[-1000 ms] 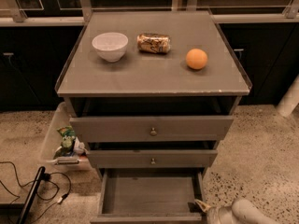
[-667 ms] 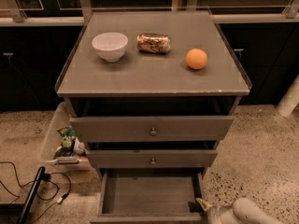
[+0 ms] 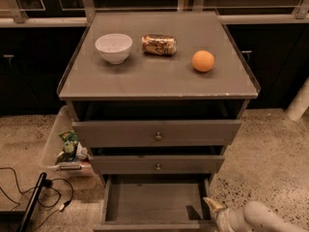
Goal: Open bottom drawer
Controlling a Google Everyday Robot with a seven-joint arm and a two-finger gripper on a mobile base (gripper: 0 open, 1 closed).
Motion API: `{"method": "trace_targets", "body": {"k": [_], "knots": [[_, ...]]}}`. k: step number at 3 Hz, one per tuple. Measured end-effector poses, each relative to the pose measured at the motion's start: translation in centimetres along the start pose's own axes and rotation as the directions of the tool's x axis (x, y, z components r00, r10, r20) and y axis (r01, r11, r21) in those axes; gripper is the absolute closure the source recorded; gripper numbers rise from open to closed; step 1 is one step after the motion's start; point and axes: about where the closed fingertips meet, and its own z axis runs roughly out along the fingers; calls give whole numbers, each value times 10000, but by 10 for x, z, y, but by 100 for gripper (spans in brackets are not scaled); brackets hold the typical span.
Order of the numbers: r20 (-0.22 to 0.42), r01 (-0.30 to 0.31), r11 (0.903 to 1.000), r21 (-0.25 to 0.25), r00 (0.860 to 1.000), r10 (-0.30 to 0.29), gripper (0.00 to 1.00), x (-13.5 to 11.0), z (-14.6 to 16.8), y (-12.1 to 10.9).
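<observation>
The bottom drawer (image 3: pixel 154 199) of the grey cabinet is pulled out, showing its plain grey box interior; its front and knob are cut off by the frame's lower edge. Above it sit the middle drawer (image 3: pixel 157 165) and the top drawer (image 3: pixel 157 133), each with a brass knob and slightly ajar. My gripper (image 3: pixel 213 207) is at the bottom right, next to the open drawer's right front corner, with the white arm (image 3: pixel 263 219) behind it.
On the cabinet top (image 3: pixel 154 81) stand a white bowl (image 3: pixel 113 47), a lying can (image 3: pixel 158 45) and an orange (image 3: pixel 203 61). A clear bin (image 3: pixel 65 151) with snack packs sits on the floor at left. Cables (image 3: pixel 29 197) lie at lower left.
My gripper and arm have moved up beside the drawer's right front corner. The bottom drawer stays pulled out.
</observation>
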Motion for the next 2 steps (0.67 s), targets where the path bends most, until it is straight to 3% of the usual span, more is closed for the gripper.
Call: {"method": "trace_targets", "body": {"k": [2], "knots": [[-100,1651,9846,572,9863,-1648,0,-70,-49,-26]]}}
